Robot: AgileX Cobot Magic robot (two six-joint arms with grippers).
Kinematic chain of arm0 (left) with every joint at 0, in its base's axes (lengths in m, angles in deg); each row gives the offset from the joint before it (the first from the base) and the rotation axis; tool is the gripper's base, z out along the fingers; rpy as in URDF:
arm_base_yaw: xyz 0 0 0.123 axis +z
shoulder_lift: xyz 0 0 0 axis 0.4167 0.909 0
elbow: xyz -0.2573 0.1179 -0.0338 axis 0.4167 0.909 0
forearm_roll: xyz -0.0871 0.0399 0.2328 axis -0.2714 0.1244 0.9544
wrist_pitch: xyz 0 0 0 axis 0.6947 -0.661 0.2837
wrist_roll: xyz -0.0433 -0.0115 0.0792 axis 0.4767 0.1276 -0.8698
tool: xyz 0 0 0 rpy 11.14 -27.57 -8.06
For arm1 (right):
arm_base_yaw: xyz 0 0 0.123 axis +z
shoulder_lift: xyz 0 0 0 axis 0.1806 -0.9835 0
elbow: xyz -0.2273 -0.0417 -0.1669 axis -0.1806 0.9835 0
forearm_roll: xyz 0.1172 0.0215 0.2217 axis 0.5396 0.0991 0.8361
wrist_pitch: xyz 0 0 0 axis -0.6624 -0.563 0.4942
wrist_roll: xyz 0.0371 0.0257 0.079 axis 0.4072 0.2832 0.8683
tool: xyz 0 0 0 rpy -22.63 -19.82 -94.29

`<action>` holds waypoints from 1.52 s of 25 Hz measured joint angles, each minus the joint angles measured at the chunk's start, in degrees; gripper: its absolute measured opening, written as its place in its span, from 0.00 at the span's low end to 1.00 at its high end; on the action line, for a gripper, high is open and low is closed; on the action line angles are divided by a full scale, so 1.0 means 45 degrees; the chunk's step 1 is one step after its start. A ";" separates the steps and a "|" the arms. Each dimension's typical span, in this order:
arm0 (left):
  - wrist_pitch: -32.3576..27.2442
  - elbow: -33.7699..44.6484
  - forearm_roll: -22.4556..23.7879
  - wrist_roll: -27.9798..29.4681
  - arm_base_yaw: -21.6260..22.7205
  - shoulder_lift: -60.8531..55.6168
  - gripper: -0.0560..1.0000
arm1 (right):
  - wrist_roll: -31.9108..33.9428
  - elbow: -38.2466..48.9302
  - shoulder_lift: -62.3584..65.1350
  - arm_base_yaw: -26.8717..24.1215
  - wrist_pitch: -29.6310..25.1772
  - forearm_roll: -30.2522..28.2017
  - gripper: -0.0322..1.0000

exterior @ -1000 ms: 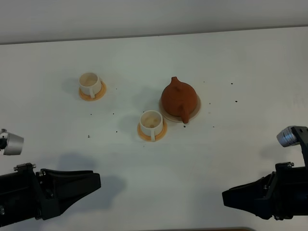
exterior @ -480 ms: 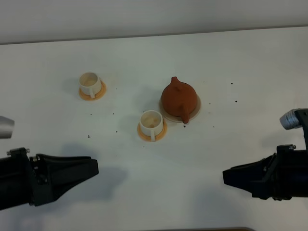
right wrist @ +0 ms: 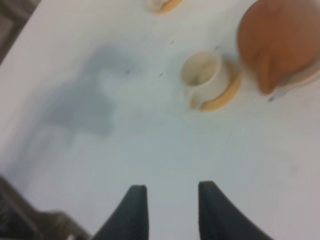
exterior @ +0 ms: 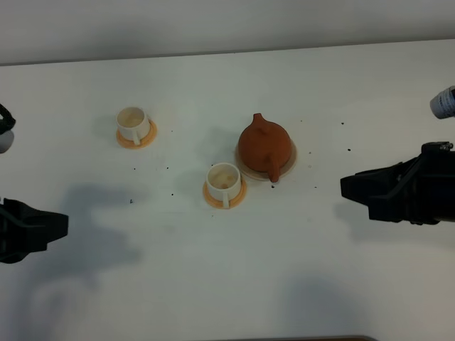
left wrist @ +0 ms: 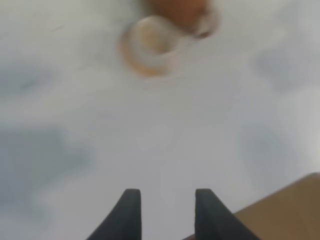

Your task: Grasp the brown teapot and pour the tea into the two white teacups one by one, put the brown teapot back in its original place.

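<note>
The brown teapot (exterior: 263, 144) stands upright on its beige trivet (exterior: 291, 158) at mid-table, spout to the back and handle to the front. One white teacup (exterior: 132, 122) on an orange-tan saucer is at the back left. The other teacup (exterior: 224, 180) is just front-left of the teapot. My left gripper (exterior: 64, 224) is far left, open and empty, well away from the cups. My right gripper (exterior: 344, 187) is open and empty, to the right of the teapot. The right wrist view shows my right gripper (right wrist: 170, 197) with the near teacup (right wrist: 202, 74) and teapot (right wrist: 280, 40) ahead of it. The left wrist view is blurred; my left gripper (left wrist: 164, 200) is over bare table.
The white table (exterior: 234, 277) has small dark specks around the cups and teapot. Its back edge meets a pale wall. A wood-coloured edge (left wrist: 285, 210) shows in the left wrist view, and dark floor (right wrist: 15, 10) lies beyond the table's side in the right wrist view.
My left arm has drawn back to the left, almost out of the high view. My right arm has moved away from the front edge, level with the near teacup. Teapot and cups have not moved.
</note>
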 joint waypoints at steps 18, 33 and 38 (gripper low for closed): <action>-0.1973 0.1175 0.6063 0.5525 0.0000 -0.7565 0.30 | 0.2314 -0.0670 -0.0706 0.0000 -0.0387 -0.2749 0.26; -0.2091 0.2073 0.5836 0.5548 0.0000 -1.1271 0.30 | 0.2365 -0.0670 -0.0706 0.0000 -0.1088 -0.2733 0.26; -0.2091 0.2073 0.5823 0.5548 0.0000 -1.1271 0.30 | 0.2365 -0.0670 -0.0706 0.0000 -0.1130 -0.2733 0.26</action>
